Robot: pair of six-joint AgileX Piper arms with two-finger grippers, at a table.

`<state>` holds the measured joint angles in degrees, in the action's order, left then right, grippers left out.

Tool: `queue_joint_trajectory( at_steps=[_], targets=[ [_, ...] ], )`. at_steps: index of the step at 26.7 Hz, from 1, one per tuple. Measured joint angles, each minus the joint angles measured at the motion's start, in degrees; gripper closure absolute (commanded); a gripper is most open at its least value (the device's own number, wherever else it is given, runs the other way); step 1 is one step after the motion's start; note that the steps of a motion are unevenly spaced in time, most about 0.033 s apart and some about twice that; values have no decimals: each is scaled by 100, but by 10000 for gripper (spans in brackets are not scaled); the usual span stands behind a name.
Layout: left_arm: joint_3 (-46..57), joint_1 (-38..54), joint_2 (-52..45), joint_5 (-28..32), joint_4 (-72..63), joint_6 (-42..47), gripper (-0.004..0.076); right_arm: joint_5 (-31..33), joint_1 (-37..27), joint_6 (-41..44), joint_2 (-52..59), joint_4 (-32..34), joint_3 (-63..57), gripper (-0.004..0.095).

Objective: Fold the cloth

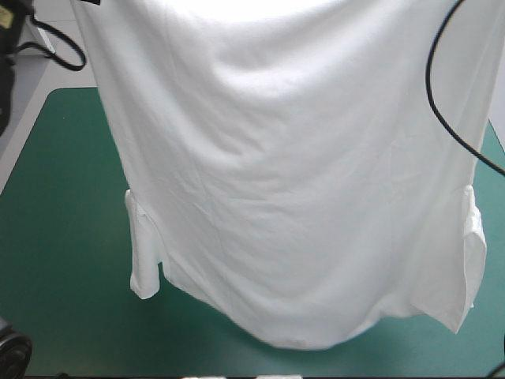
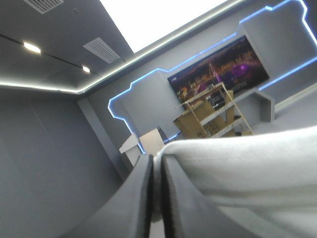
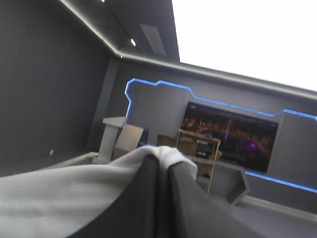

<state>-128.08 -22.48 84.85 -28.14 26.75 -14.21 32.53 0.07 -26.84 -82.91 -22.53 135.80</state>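
Fig.: T-shirt (image 1: 292, 181) held up, hanging as a white sheet across centre and right of high view. Its hem curves low at bottom centre. A sleeve (image 1: 143, 253) dangles lower left, 2nd sleeve (image 1: 472, 253) lower right. Bare teal-green table (image 1: 55, 237) shows at left and along bottom. L gripper (image 2: 157, 161) and R gripper (image 3: 161, 163): jaws all but closed, each pinching T-shirt fabric.

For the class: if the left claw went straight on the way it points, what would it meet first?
Only the T-shirt edge that the left claw pinches; beyond its tip the way looks free, though depth is unclear.
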Motion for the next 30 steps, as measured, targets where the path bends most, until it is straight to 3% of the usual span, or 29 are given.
queue_joint_trajectory(
  at_steps=[4,8,13,18,23,26,30],
  targets=[
    [-43,191,686,290,245,269,704,-254,0,-84,-755,-168,-37,926],
    [-648,909,1482,443,-624,529,698,-593,0,-507,-1431,-559,-29,925],
    [-2064,1767,2317,294,-2806,-602,699,-617,0,-773,-2176,-844,773,925],
    [-2690,1932,2310,259,-3488,-1030,699,-457,7,-807,-2357,-892,1765,925],
    [-2702,1938,2264,-243,-3674,-1060,705,118,7,-760,-2157,-882,1954,919],
    [-2521,1938,2215,-1177,-3614,-1003,705,920,7,-306,-2157,-487,1635,899],
    [-1061,1940,2024,-1808,-3545,-800,705,1654,7,-134,-2087,-157,80,899]
  ],
)
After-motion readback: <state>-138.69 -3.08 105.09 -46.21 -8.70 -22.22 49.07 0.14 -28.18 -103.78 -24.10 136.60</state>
